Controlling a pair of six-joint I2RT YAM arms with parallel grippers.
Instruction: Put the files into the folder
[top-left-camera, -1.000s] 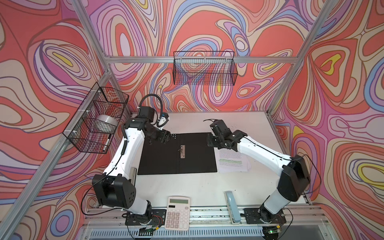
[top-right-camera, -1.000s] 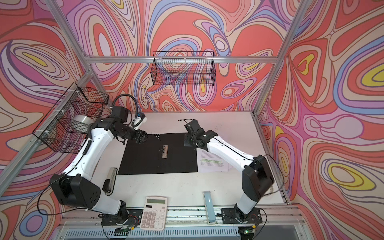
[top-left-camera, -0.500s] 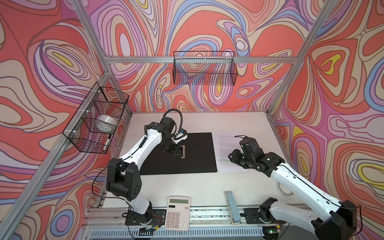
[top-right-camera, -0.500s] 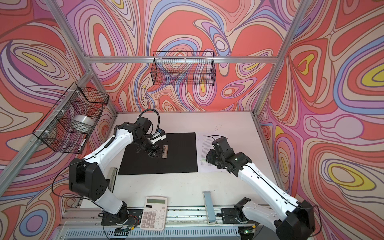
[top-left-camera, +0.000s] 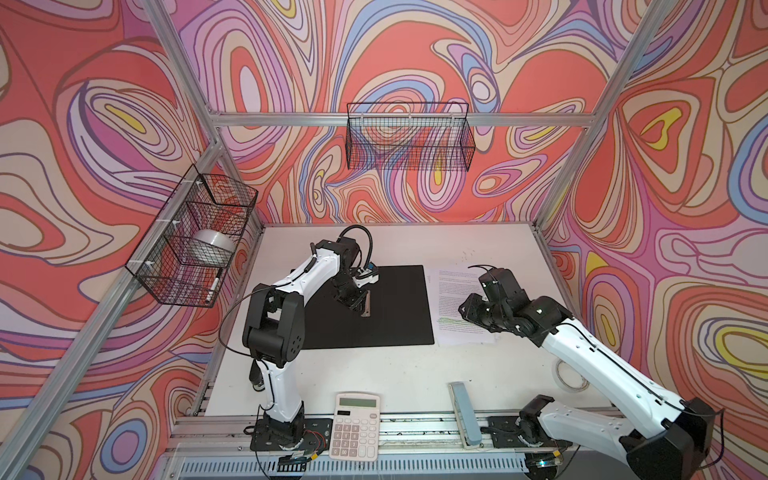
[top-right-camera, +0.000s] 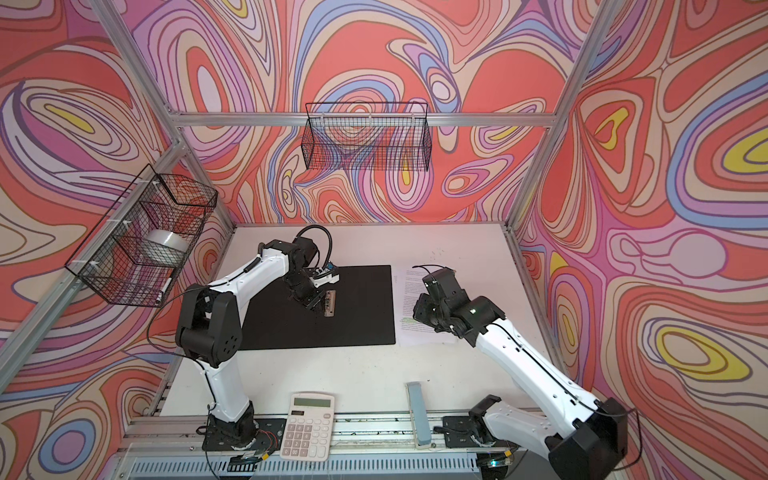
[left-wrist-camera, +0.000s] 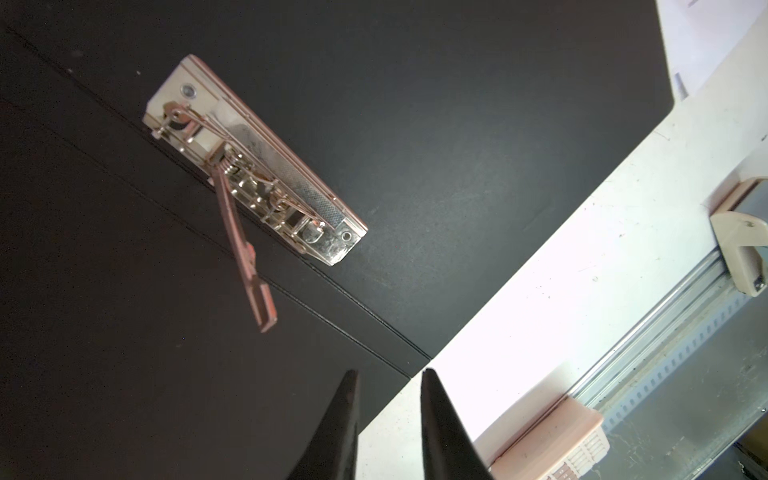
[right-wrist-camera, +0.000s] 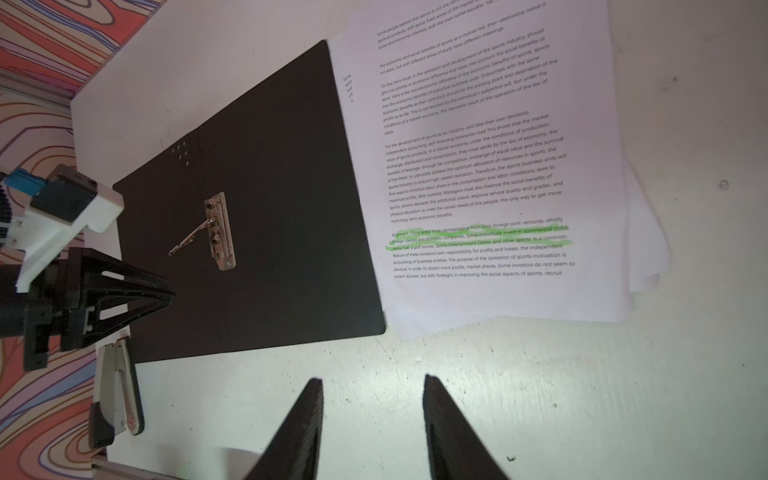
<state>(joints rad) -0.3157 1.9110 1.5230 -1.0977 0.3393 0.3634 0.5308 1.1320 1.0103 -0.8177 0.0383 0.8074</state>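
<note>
The folder (top-left-camera: 395, 307) lies open on the table, black inside up, in both top views (top-right-camera: 361, 307). Its metal clip (left-wrist-camera: 253, 166) sits on the spine with its lever (left-wrist-camera: 245, 257) raised. My left gripper (top-left-camera: 352, 302) hovers just left of the clip; in the left wrist view its jaws (left-wrist-camera: 389, 372) stand slightly apart with nothing between them. The files (right-wrist-camera: 478, 166), white printed sheets with green-highlighted lines, lie right of the folder (top-left-camera: 451, 291). My right gripper (top-left-camera: 467, 311) hangs over their near part, open and empty (right-wrist-camera: 372, 378).
A white calculator (top-left-camera: 355, 426) and a long grey-blue object (top-left-camera: 465, 411) lie at the front edge. A tape roll (top-left-camera: 571, 376) lies front right, and a stapler (right-wrist-camera: 118, 390) left of the folder. Wire baskets hang on the left wall (top-left-camera: 195, 241) and back wall (top-left-camera: 409, 137).
My left gripper has moved from the folder's far left corner to the clip, and its jaws have narrowed. My right gripper has drawn back from the folder's far edge to over the files.
</note>
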